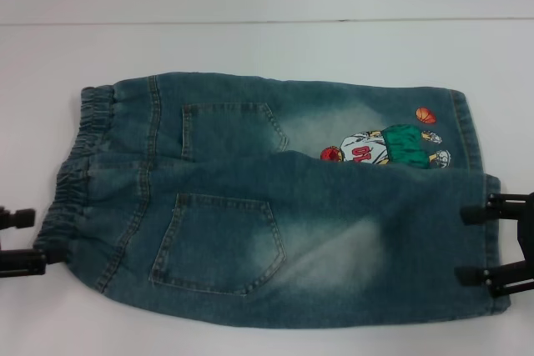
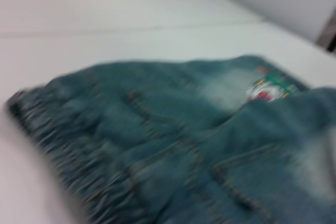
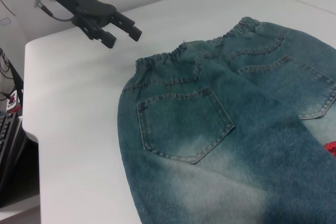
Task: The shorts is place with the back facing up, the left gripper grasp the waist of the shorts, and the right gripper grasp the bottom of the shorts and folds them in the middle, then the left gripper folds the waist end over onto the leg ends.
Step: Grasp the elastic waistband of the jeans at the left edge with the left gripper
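- Shorts [image 1: 275, 198] of blue-green washed denim with faded pale patches lay flat on the white table [image 1: 250, 47], back side up, with both patch pockets showing.
- One leg lay partly over the other, so the nearer leg's edge covered the lower part of the cartoon basketball-player print [image 1: 380, 149] on the farther leg.
- Gathered, ruffled elastic waist [image 1: 79, 168] formed the shorts' end on the robot's left; the straight stitched hems at the bottom [image 1: 480, 206] formed the end on its right.
- An orange basketball print [image 1: 426, 114] sat close to the farther leg's hem.
- The left gripper [image 1: 18, 241], a black two-fingered claw on a silver-white wrist segment with a green light, sat at the left edge of the head view just beside the waist; its fingers were spread apart and held nothing.
- From the right wrist camera that same left gripper [image 3: 118, 29] appeared raised above the bare table, apart from the waistband, fingers parted.
- The right gripper [image 1: 471, 243], a black two-fingered claw, was at the hem of the nearer leg, its two fingers wide open, one above the other in the head view, their tips reaching the hem's edge; whether they touched the cloth could not be told, and nothing was gripped.
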